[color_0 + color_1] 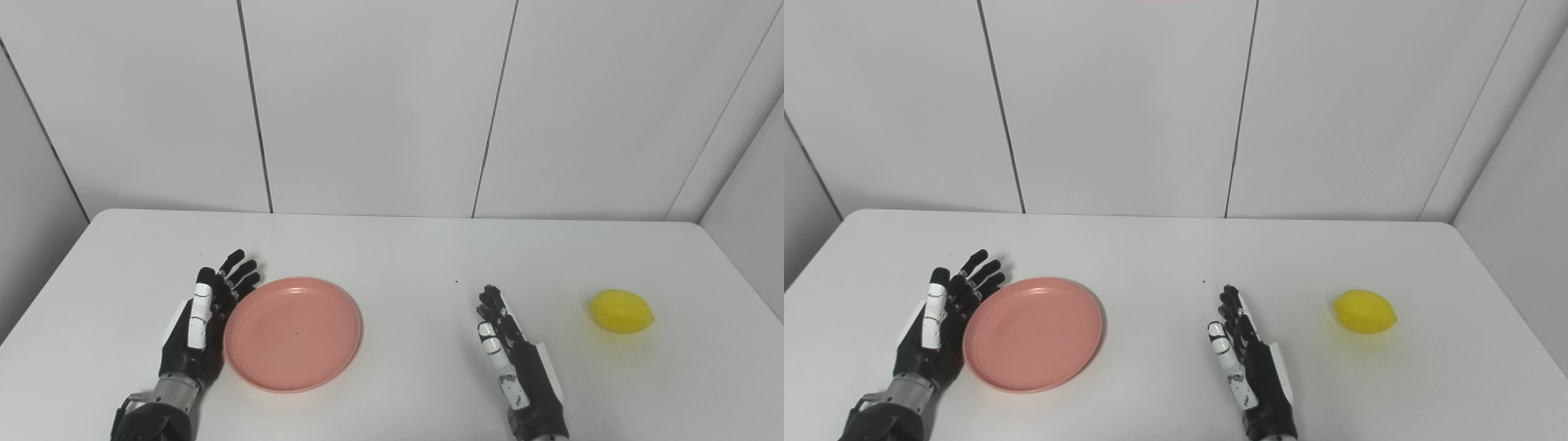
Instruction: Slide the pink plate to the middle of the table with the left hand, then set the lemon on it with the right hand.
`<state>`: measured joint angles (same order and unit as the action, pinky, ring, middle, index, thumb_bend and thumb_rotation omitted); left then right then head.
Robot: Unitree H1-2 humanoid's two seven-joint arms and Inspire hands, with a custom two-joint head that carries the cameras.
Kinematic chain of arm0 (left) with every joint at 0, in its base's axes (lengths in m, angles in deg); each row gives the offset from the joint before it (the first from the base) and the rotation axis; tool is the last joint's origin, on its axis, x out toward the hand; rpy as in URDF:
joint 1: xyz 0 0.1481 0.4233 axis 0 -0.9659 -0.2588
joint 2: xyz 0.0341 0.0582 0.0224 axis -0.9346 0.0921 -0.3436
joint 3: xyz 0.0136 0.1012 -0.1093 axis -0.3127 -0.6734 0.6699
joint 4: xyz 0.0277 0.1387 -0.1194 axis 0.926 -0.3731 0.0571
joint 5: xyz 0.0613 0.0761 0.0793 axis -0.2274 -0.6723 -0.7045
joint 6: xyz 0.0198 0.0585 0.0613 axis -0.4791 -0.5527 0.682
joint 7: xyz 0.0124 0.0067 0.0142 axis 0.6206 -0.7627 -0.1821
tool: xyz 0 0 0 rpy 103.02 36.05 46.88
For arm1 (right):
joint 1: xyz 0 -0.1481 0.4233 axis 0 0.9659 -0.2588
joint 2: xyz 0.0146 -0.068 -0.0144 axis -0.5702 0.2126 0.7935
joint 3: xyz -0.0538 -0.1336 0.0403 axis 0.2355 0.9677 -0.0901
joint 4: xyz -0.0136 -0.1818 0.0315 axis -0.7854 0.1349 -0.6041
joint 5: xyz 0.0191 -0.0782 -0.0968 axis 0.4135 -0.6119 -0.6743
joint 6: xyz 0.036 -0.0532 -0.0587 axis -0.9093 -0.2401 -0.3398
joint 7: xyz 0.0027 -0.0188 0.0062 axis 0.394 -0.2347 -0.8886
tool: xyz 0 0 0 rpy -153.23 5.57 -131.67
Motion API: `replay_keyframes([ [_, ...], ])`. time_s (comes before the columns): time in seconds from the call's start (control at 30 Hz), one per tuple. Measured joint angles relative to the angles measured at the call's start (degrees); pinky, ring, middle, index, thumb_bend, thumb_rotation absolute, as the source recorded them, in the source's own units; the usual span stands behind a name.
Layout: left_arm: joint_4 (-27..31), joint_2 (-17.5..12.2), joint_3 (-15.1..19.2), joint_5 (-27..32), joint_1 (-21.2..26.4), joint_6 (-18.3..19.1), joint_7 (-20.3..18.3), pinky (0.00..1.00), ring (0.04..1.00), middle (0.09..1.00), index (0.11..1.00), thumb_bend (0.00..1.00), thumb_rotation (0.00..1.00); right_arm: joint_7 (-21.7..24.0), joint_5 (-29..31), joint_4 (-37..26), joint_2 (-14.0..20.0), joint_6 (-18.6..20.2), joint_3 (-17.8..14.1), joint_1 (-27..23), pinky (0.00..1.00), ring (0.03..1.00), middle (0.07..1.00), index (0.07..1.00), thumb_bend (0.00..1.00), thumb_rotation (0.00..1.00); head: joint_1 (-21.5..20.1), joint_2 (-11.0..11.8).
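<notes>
A pink plate [293,332] lies flat on the white table [392,245], left of the middle. My left hand [205,318] is open, on edge against the plate's left rim, with its fingers pointing away along the rim. A yellow lemon [621,311] lies on the table at the right. My right hand [514,361] is open and empty, standing on edge on the table, well left of the lemon and right of the plate.
White wall panels [367,104] close off the far edge and both sides of the table. Bare tabletop lies between the plate and my right hand.
</notes>
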<state>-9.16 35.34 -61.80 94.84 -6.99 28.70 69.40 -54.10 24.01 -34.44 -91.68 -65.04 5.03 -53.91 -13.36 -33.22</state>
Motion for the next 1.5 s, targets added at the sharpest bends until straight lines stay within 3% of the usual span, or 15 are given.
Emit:
replay_keyframes([
  [0.33, 0.0, 1.4, -1.1, -0.5, 0.4, -0.6, -0.6, 0.97, 0.931, 0.925, 0.926, 0.77, 1.00, -0.3, -0.7, 0.5, 0.1, 0.0, -0.1, -0.6, 0.99, 0.957, 0.960, 0.961, 0.61, 0.85, -1.0, -0.1],
  [0.57, 2.6, 6.2, -3.9, -3.1, -0.5, -0.5, 1.0, 0.99, 0.942, 0.929, 0.922, 0.77, 1.00, -0.3, -0.3, 0.4, 0.2, 0.0, -0.2, -0.6, 0.97, 0.947, 0.950, 0.954, 0.59, 0.83, -0.4, -0.1],
  [1.23, 2.9, 8.4, -7.2, -4.6, -0.5, 0.7, 1.2, 1.00, 0.967, 0.943, 0.946, 0.78, 1.00, 0.6, 3.2, 0.1, 1.7, -0.1, -1.3, -0.6, 0.99, 0.946, 0.951, 0.960, 0.50, 0.80, 3.4, -0.3],
  [1.43, 3.1, 9.4, -8.0, -6.1, -0.5, 1.3, 2.0, 1.00, 0.965, 0.941, 0.937, 0.79, 1.00, 0.8, 4.1, -0.4, 2.4, -0.1, -2.1, -0.6, 0.97, 0.926, 0.930, 0.945, 0.55, 0.83, 7.6, -2.0],
  [1.5, 3.1, 10.0, -8.6, -6.7, -0.5, 1.4, 2.1, 1.00, 0.964, 0.939, 0.936, 0.78, 1.00, 0.8, 3.9, -0.5, 3.0, -0.1, -2.4, -0.7, 0.97, 0.918, 0.925, 0.942, 0.56, 0.84, 10.8, -3.5],
])
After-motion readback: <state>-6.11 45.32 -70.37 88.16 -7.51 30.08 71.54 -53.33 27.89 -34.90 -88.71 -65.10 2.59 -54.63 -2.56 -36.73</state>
